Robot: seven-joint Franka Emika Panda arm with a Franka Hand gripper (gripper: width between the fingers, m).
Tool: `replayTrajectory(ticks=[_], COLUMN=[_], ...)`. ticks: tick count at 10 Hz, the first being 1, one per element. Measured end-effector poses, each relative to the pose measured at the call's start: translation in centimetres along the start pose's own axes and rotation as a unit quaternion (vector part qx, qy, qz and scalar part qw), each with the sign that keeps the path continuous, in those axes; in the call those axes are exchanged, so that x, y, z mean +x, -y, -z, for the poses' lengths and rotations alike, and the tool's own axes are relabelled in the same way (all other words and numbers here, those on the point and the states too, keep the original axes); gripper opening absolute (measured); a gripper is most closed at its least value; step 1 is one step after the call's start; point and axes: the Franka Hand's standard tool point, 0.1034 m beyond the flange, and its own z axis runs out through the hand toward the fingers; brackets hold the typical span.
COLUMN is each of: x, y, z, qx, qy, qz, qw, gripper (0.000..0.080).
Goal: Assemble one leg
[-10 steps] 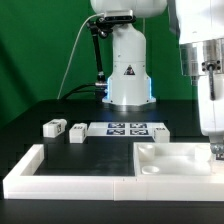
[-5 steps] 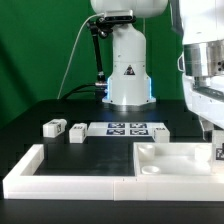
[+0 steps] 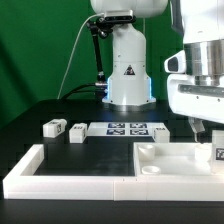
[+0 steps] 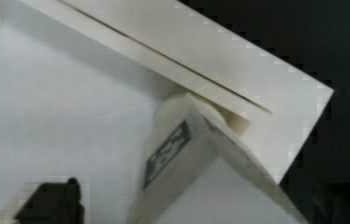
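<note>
The leg [image 3: 219, 155] is cut off by the exterior view's right edge; the jaws' fingertips are cropped in the wrist view.

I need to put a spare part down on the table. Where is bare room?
Free: black table behind the two legs, and inside the border rail beside the square tabletop. Crowded: the exterior view's right, where the gripper hangs over a leg.

Warning triangle sign — robot base [image 3: 128, 72]
</note>
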Motion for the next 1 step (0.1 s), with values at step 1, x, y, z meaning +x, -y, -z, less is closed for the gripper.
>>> replayTrajectory(ticks=[1], x=[0.00], y=[0.00], z=[0.00], qx=[0.000], qy=[0.000], qz=[0.000], qw=[1.000], gripper=[0.0649])
